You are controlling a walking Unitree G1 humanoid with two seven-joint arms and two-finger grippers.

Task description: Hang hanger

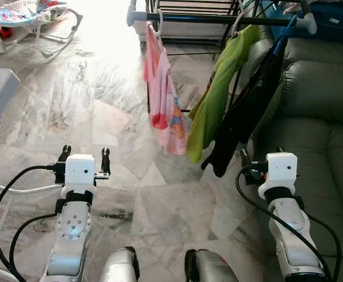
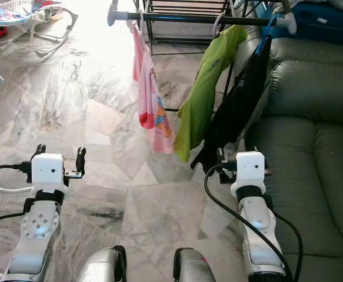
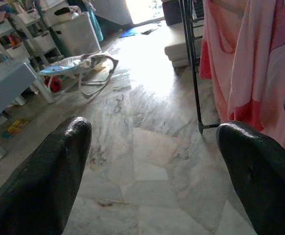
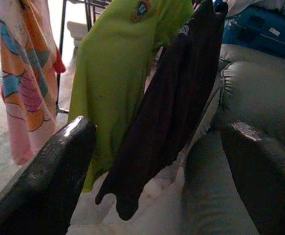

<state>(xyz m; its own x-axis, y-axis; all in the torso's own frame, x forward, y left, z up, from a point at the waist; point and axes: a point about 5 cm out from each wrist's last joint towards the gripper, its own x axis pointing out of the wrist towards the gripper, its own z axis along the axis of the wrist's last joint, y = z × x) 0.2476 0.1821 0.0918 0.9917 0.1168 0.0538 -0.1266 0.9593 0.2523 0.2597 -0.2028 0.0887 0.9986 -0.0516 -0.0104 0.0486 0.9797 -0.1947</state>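
Three garments are hung along the black metal clothes rail (image 1: 218, 19): pink dress (image 1: 162, 100) leftmost, green shirt (image 1: 218, 94) next, black garment (image 1: 247, 111) rightmost, beside the grey-green sofa (image 1: 318, 117).

The two eye views looked forward and down from the robot's head at the clothes rail (image 1: 218, 19), and both showed the same floor and sofa (image 1: 318, 135). The left wrist view looked along the floor beside the rail. The right wrist view sat close in front of the rail's clothes.
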